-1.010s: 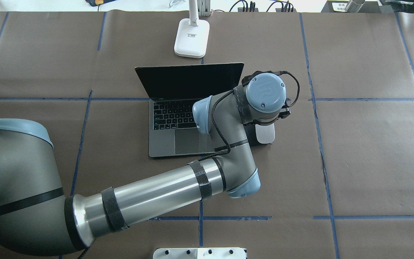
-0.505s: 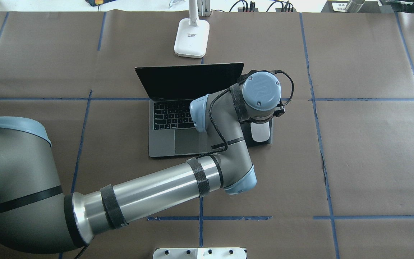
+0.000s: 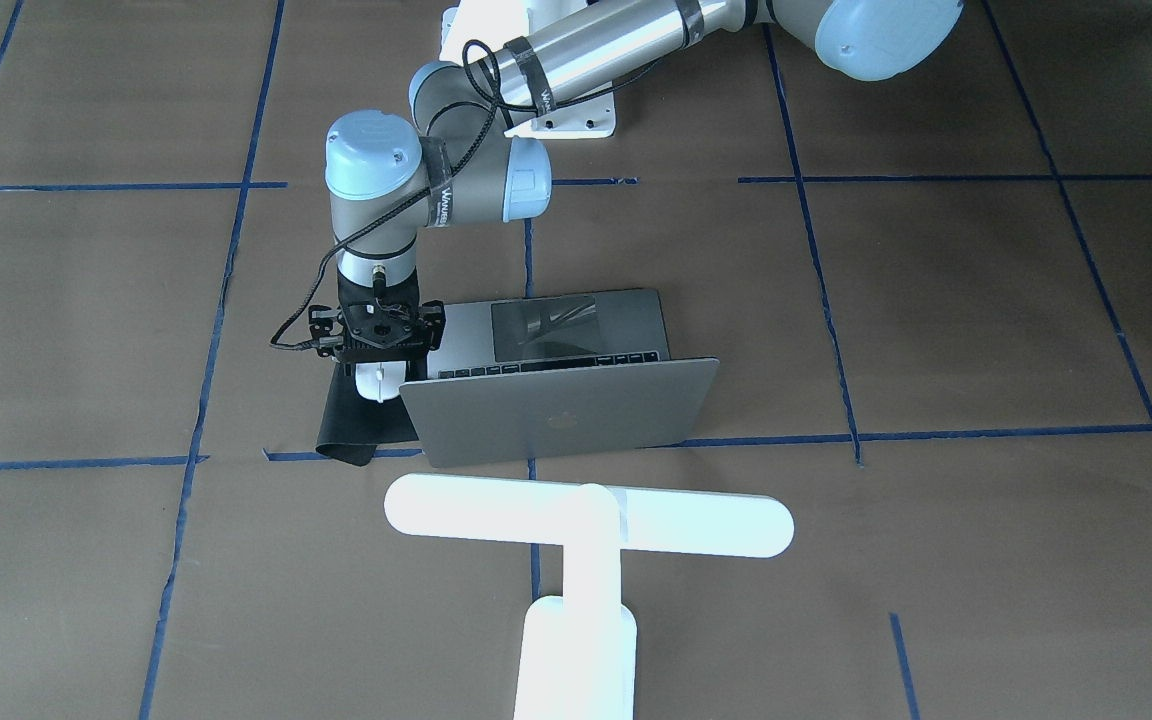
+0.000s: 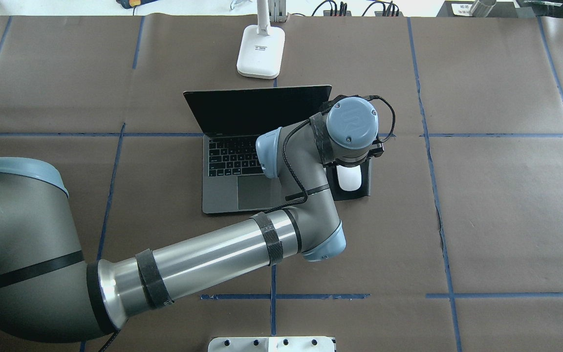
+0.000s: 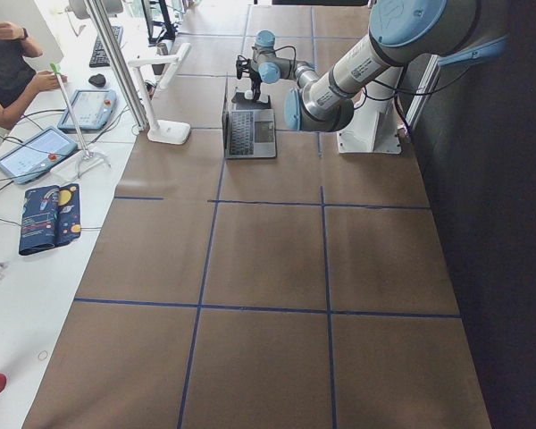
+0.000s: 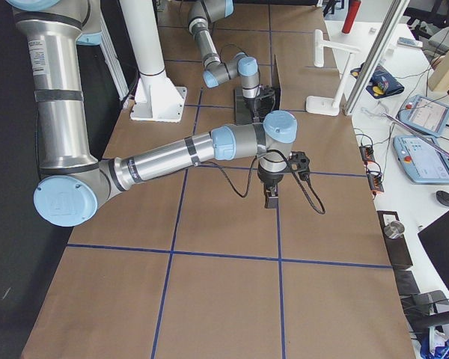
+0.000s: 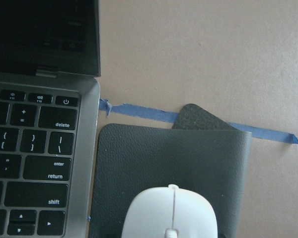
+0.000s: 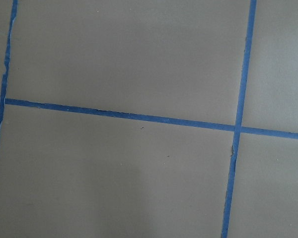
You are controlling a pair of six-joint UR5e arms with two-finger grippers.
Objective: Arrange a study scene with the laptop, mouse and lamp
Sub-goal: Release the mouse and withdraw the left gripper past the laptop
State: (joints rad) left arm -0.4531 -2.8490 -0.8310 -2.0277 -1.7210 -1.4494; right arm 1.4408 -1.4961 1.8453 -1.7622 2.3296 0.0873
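The open laptop (image 4: 223, 195) sits just left of the left gripper (image 3: 377, 380). The lamp (image 4: 260, 49) stands beyond it. A black mat (image 7: 169, 153) lies directly beneath. The gripper releases the mouse (image 7: 171, 213) over that mat. Whether the right gripper (image 6: 271, 198) is wide or narrow, I cannot tell.

Left arm (image 4: 203, 266): grey joints, pale-blue screwed caps, silver tube, black straps, black cable. Right arm (image 6: 165, 159): same finish.
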